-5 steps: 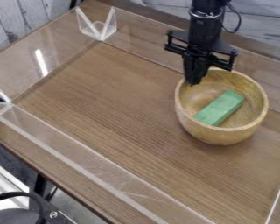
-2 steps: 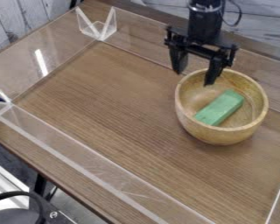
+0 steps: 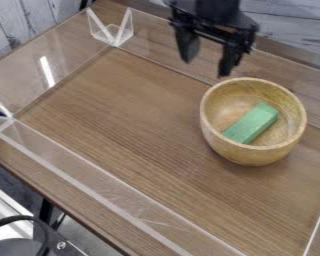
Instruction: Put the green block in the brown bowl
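The small bright green rectangular block point(image 3: 252, 122) lies flat on the floor of the round light-brown wooden bowl point(image 3: 216, 131), slanted across its hollow and a little toward the right wall, with nothing touching it. Judging from how things lie, the placing is done: the block rests where the task wants it, and the deep rounded inside should keep it from sliding out (it has no way to roll, being flat-faced). The bowl itself sits on the brown wood-grain table point(image 3: 123, 140), near the right side, inside a low clear plastic fence point(image 3: 69, 170) that edges the surface.

The black robot gripper point(image 3: 211, 57) hangs above and to the left of the bowl, well apart from it, pointing straight down. Its two fingers stand spread wide and hold nothing; the space between them is bare. The arm's upper part runs out of the top edge.
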`<state>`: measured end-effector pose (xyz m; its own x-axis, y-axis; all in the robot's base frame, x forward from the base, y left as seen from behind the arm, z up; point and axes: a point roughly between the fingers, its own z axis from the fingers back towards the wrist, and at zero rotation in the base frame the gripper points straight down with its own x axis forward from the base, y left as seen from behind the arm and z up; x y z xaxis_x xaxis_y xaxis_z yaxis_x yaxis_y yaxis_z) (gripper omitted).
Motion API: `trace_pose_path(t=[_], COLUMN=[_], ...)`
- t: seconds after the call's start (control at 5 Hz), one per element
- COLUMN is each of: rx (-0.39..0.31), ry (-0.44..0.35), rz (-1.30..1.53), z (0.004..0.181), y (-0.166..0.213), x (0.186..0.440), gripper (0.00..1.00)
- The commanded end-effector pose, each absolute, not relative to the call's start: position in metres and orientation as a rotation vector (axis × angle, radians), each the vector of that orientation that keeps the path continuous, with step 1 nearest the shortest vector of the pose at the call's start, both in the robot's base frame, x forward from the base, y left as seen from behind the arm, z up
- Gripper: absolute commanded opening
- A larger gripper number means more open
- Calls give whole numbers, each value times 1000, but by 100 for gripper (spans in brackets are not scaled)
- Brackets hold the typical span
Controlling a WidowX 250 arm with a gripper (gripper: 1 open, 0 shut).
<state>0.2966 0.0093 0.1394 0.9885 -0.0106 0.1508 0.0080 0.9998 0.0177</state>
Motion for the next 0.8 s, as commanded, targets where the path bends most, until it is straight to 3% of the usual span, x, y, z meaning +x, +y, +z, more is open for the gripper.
trace_pose_path(t=[0.0, 0.2, 0.4, 0.6], rx=[79, 152, 207, 125], ry=[-207, -168, -132, -16], rz=[-55, -65, -94, -17], z=[150, 136, 112, 107], y=[36, 68, 89, 86], x=[272, 256, 244, 247], gripper=[100, 100, 100, 100])
